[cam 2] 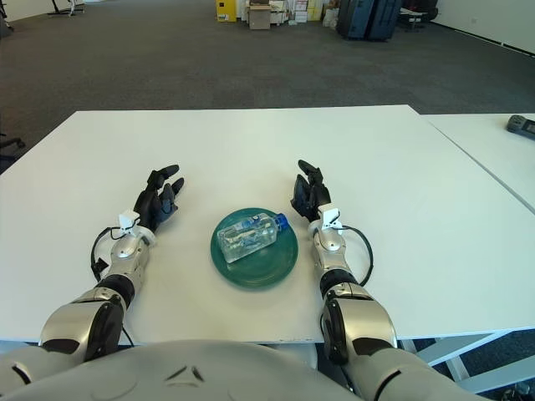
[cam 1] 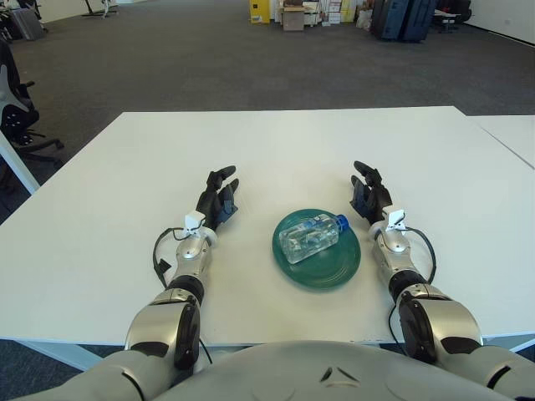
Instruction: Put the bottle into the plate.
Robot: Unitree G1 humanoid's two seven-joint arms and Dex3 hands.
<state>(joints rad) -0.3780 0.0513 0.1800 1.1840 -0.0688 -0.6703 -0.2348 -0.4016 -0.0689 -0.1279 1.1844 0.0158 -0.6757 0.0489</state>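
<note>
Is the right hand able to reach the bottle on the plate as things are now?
Probably yes. The right hand shows just right of the green plate, fingers open, and the bottle lies on its side with its blue cap toward that hand. Nothing stands between them.

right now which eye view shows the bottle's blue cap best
The left eye view: the bottle lies on its side in the green plate, its blue cap clear of the right robot hand. In the right eye view the cap shows too, nearer that hand.

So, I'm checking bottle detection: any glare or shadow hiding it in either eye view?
Left eye view: clear bottle shows soft highlights only, its blue cap distinct against the green plate. Right eye view: same, with a faint shadow under the plate's rim.
</note>
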